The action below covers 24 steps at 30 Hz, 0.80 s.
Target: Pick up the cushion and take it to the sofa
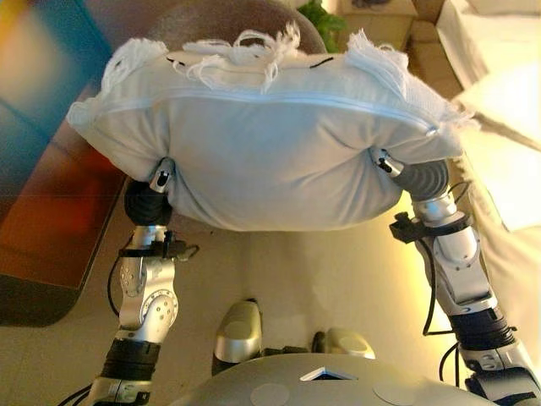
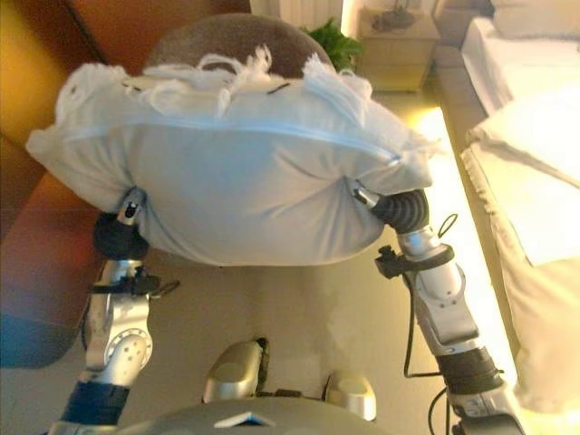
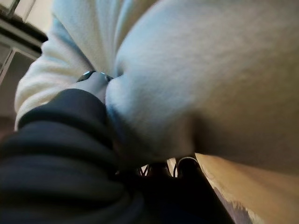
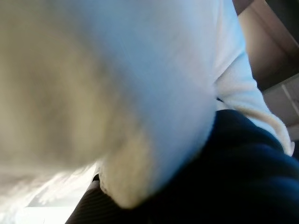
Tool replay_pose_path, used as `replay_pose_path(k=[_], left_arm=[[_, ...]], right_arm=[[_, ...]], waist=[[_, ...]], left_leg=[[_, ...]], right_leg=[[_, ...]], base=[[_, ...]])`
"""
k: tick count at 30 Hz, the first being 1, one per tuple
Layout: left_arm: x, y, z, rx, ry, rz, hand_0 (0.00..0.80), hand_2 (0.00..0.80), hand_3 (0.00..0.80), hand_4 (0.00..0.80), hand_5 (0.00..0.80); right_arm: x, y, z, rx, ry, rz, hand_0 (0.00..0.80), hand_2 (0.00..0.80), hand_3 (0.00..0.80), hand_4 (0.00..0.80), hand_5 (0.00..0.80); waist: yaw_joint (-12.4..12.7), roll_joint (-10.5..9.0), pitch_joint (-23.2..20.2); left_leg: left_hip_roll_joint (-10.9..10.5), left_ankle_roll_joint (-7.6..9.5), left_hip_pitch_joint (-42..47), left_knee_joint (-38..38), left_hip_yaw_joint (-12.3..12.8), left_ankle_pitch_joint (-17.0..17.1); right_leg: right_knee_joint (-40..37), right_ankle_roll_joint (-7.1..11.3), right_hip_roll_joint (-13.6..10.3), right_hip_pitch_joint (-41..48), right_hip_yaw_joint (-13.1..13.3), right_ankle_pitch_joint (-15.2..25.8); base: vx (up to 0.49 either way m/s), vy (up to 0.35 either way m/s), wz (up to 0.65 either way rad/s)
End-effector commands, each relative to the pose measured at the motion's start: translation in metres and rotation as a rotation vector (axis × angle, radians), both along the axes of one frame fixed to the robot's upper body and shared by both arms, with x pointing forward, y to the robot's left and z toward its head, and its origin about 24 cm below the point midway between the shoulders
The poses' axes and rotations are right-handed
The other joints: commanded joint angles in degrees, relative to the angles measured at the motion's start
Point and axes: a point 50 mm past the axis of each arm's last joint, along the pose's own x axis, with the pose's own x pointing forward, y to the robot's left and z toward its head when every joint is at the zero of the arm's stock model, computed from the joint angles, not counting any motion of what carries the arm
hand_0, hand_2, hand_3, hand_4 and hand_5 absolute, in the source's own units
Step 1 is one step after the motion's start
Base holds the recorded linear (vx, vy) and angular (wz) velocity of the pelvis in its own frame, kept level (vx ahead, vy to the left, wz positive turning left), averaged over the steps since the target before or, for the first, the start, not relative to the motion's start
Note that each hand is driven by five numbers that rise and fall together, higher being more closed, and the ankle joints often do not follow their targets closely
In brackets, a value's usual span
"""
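A large white cushion [image 1: 270, 144] with a zip along its side and fringed corners is held up off the floor between my two hands. My left hand [image 1: 159, 179] presses into its left underside and my right hand [image 1: 387, 162] into its right underside; most of each hand is hidden behind the cushion. The left wrist view shows the cushion [image 3: 196, 79] pressed against the hand's dark cover [image 3: 60, 140]. The right wrist view shows the same, with the cushion [image 4: 107, 93] filling the frame. A pale sofa [image 1: 499, 110] with white pillows stands at the right.
A reddish-brown low table [image 1: 51, 211] is close on my left. A dark brown round pouffe [image 2: 227, 41] sits behind the cushion, with a green plant [image 2: 333, 41] and a beige box [image 2: 399, 41] further back. Beige floor [image 1: 321, 279] lies below.
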Motion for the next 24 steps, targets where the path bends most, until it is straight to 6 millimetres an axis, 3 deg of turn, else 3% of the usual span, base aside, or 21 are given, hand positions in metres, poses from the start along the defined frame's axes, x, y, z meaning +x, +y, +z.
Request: replay_pose_path(k=[1, 3, 4, 5, 6, 7, 9, 10, 12, 14, 16, 18, 20, 24], left_arm=[[-0.006, -0.013, 0.053, -0.017, -0.321, -0.053, 0.800, 0.800, 0.800, 0.800, 0.800], [-0.006, -0.010, 0.055, -0.016, -0.339, -0.042, 0.800, 0.800, 0.800, 0.800, 0.800], [-0.006, -0.010, 0.055, -0.014, -0.341, -0.040, 0.800, 0.800, 0.800, 0.800, 0.800], [-0.004, -0.009, 0.056, -0.018, -0.328, -0.044, 0.800, 0.800, 0.800, 0.800, 0.800], [-0.004, -0.009, 0.055, -0.021, -0.318, -0.045, 0.800, 0.800, 0.800, 0.800, 0.800], [-0.003, -0.007, 0.055, -0.021, -0.303, -0.049, 0.800, 0.800, 0.800, 0.800, 0.800], [-0.003, -0.008, 0.055, 0.000, -0.297, -0.053, 0.800, 0.800, 0.800, 0.800, 0.800], [-0.003, -0.009, 0.057, 0.017, -0.300, -0.064, 0.800, 0.800, 0.800, 0.800, 0.800], [0.000, -0.012, 0.061, 0.043, -0.298, -0.065, 0.800, 0.800, 0.800, 0.800, 0.800], [0.005, -0.015, 0.064, 0.049, -0.297, -0.086, 0.800, 0.800, 0.800, 0.800, 0.800], [0.012, -0.019, 0.066, 0.060, -0.298, -0.121, 0.800, 0.800, 0.800, 0.800, 0.800], [0.014, -0.023, 0.066, 0.065, -0.299, -0.126, 0.800, 0.800, 0.800, 0.800, 0.800], [0.014, -0.025, 0.064, 0.059, -0.295, -0.145, 0.800, 0.800, 0.800, 0.800, 0.800], [0.010, -0.031, 0.057, 0.070, -0.273, -0.174, 0.800, 0.800, 0.800, 0.800, 0.800]], right_arm=[[-0.014, 0.018, 0.038, 0.023, -0.202, 0.152, 0.800, 0.800, 0.800, 0.800, 0.800], [-0.015, 0.014, 0.041, 0.018, -0.225, 0.159, 0.800, 0.800, 0.800, 0.800, 0.800], [-0.015, 0.013, 0.041, 0.019, -0.228, 0.160, 0.800, 0.800, 0.800, 0.800, 0.800], [-0.017, 0.009, 0.039, 0.022, -0.229, 0.147, 0.800, 0.800, 0.800, 0.800, 0.800], [-0.018, 0.007, 0.038, 0.027, -0.226, 0.140, 0.800, 0.800, 0.800, 0.800, 0.800], [-0.021, 0.000, 0.037, 0.040, -0.209, 0.125, 0.800, 0.800, 0.800, 0.800, 0.800], [-0.024, -0.004, 0.034, 0.059, -0.189, 0.105, 0.800, 0.800, 0.800, 0.800, 0.800], [-0.025, -0.005, 0.033, 0.069, -0.188, 0.094, 0.800, 0.800, 0.800, 0.800, 0.800], [-0.026, 0.001, 0.031, 0.070, -0.198, 0.077, 0.800, 0.800, 0.800, 0.800, 0.800], [-0.023, 0.003, 0.031, 0.089, -0.201, 0.056, 0.800, 0.800, 0.800, 0.800, 0.800], [-0.019, 0.002, 0.034, 0.095, -0.211, 0.023, 0.800, 0.800, 0.800, 0.800, 0.800], [-0.013, 0.005, 0.036, 0.103, -0.219, 0.017, 0.800, 0.800, 0.800, 0.800, 0.800], [-0.011, 0.006, 0.036, 0.096, -0.222, 0.000, 0.800, 0.800, 0.800, 0.800, 0.800], [-0.008, 0.003, 0.035, 0.099, -0.196, -0.017, 0.800, 0.800, 0.800, 0.800, 0.800]], waist=[[0.66, 1.87, -4.74], [0.48, 1.61, -4.91], [0.51, 1.28, -4.89], [0.45, 0.70, -5.76], [0.51, 0.11, -6.16], [0.87, -1.18, -7.50], [1.68, -2.86, -9.04], [2.16, -3.34, -9.49], [1.72, -4.21, -9.66], [0.59, -4.65, -9.10], [-0.38, -5.22, -8.29], [-1.54, -4.64, -7.27], [-3.24, -4.44, -6.09], [-4.67, -4.79, -5.95]], left_leg=[[5.16, -3.55, -2.74, -11.06, -0.67, 22.10], [8.59, -4.13, -3.62, -10.24, 1.70, 20.07], [8.62, -3.99, -3.48, -10.16, 2.52, 19.35], [8.89, -3.80, -3.69, -8.62, 4.63, 18.14], [8.33, -3.32, -4.03, -7.43, 4.96, 17.31], [6.57, -1.53, -5.19, -3.92, 5.55, 14.85], [3.90, 0.62, -6.24, -1.42, 5.36, 11.97], [2.14, 2.17, -6.14, -0.58, 5.29, 10.57], [-0.62, 4.09, -5.05, -0.09, 5.06, 8.61], [-2.47, 4.85, -3.17, -0.96, 4.50, 7.94], [-4.16, 4.56, -0.54, -2.71, 4.20, 7.82], [-4.28, 3.96, 3.25, -5.05, 2.99, 7.45], [-4.90, 3.71, 6.34, -6.66, 0.05, 6.42], [-5.46, 3.50, 10.28, -8.35, -4.51, 3.84]], right_leg=[[-0.03, -0.07, -0.73, 7.94, -5.06, -1.45], [2.85, 2.23, -4.15, 8.66, -6.52, -3.20], [3.27, 2.73, -5.00, 8.70, -6.72, -3.27], [5.14, 4.64, -7.51, 9.96, -8.40, -1.89], [5.81, 5.51, -8.54, 10.58, -8.66, -0.63], [7.98, 7.22, -10.41, 12.13, -8.65, 4.49], [10.91, 7.81, -12.49, 12.49, -8.45, 11.36], [15.35, 7.88, -13.26, 11.71, -7.70, 16.70], [20.25, 7.52, -12.84, 7.49, -5.55, 20.55], [18.62, 6.51, -9.53, 2.59, -4.64, 18.34], [10.12, 5.64, -7.32, -2.85, -8.74, 15.27], [2.64, 4.80, -6.17, -9.25, -11.15, 15.96], [-3.08, 4.60, -4.99, -11.53, -9.68, 16.64], [-8.49, 5.90, -5.18, -12.11, -6.40, 21.21]], base=[[0.445, 0.267, -0.06], [0.482, 0.311, -0.14], [0.568, 0.371, -0.39], [0.505, 0.328, -0.62], [0.621, 0.400, -0.61], [0.505, 0.300, -0.43], [0.483, 0.267, -0.05], [0.444, 0.225, 0.07], [0.459, 0.180, 0.12], [0.412, 0.088, 0.27], [0.409, 0.004, 0.46], [0.348, -0.085, 0.19], [0.369, -0.121, 0.45], [0.339, -0.148, 1.18]])
